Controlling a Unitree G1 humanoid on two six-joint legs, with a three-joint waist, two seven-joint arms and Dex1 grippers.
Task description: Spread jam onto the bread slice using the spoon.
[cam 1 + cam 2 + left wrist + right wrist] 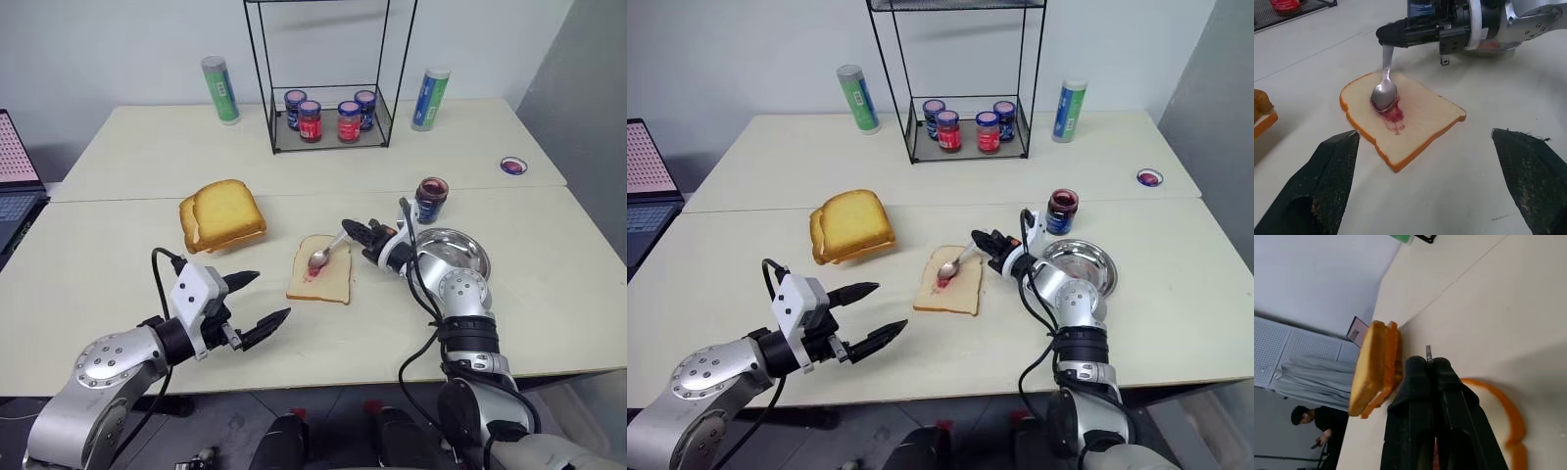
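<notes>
— Gripping the spoon (pixel 326 251) by its handle, the right gripper (pixel 355 231) sits just right of the frame's centre, its two black fingers pressed together on the thin metal. Where does the bowl rest?

— On the bread slice (pixel 320 271), at centre frame. The bowl lies on the slice's upper left part, in a small dark red smear of jam (pixel 1393 111).

— And the other arm?

— The left gripper (pixel 263 304) hangs at lower left, fingers spread wide with nothing between them, well apart from the slice.

— What about the containers?

— A small glass jar (pixel 431 199) stands right of centre, lid off, dark red jam inside. Just below it sits a round steel plate (pixel 468 248), partly covered by the right arm. At upper centre a black wire rack (pixel 329 73) holds four lidded jars (pixel 330 115), two red and two blue. A green tube (pixel 220 89) stands left of the rack, another (pixel 429 99) to its right.

— Anything else on the table (pixel 147 157)?

— A thicker golden-brown stack of bread (pixel 222 214), left of the slice.
</notes>
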